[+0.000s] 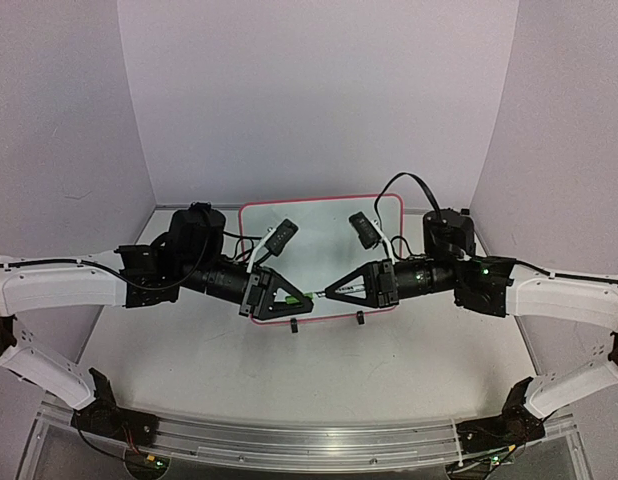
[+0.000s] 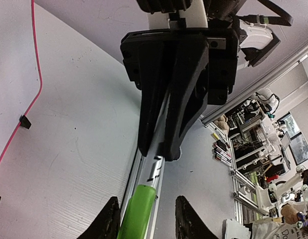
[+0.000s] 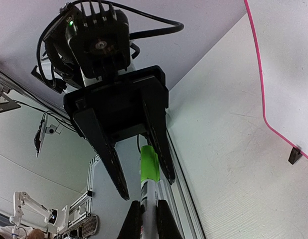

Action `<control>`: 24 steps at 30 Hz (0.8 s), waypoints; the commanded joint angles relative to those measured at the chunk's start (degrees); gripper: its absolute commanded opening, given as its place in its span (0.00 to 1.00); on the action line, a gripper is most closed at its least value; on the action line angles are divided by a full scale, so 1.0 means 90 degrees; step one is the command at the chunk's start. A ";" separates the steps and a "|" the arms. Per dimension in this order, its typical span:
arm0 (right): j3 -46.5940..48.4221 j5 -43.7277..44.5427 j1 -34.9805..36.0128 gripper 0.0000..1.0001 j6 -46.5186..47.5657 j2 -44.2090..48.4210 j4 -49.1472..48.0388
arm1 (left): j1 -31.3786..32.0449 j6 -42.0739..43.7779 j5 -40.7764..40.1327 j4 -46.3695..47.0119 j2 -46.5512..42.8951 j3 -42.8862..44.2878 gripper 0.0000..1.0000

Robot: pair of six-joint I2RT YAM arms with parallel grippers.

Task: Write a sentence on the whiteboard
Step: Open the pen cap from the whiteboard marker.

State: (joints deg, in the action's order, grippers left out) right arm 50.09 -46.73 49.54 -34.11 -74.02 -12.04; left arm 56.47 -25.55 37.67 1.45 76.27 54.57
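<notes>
Two black clip feet (image 1: 359, 318) grip the white, pink-rimmed whiteboard (image 1: 324, 245) (rounded corners).

item: whiteboard (image 1: 319, 235). small, rectangular, white face, thin red-pink rim, rounded corners. stands tilted up on the table (image 1: 189, 360), centred toward the far side, long edges running left to right. two small black clip feet (image 1: 359, 318) sit on the near long edge. the wrist views show a rounded corner (image 2: 37, 74) and a stretch of bare face (image 3: 288, 74). sentence: not legible; the exposed face looks blank, though the middle is covered.
</notes>
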 commanded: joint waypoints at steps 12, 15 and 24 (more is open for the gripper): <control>0.0027 -0.0467 0.0012 0.00 -0.0171 0.0016 -0.0317 | 0.0009 0.0051 0.0478 0.0369 -0.0309 -0.0115 0.09; 0.0018 -0.0552 -0.0012 0.00 -0.0203 0.0019 -0.0319 | 0.0006 0.0049 0.0577 0.0377 -0.0328 -0.0129 0.01; -0.0066 -0.0689 -0.0251 0.00 -0.0269 0.0210 -0.0362 | 0.0005 0.0067 0.0727 0.0443 -0.0447 -0.0247 0.00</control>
State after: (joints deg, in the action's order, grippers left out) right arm 50.09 -52.23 49.10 -36.17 -74.02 -14.08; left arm 56.69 -24.93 42.52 3.41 75.02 53.43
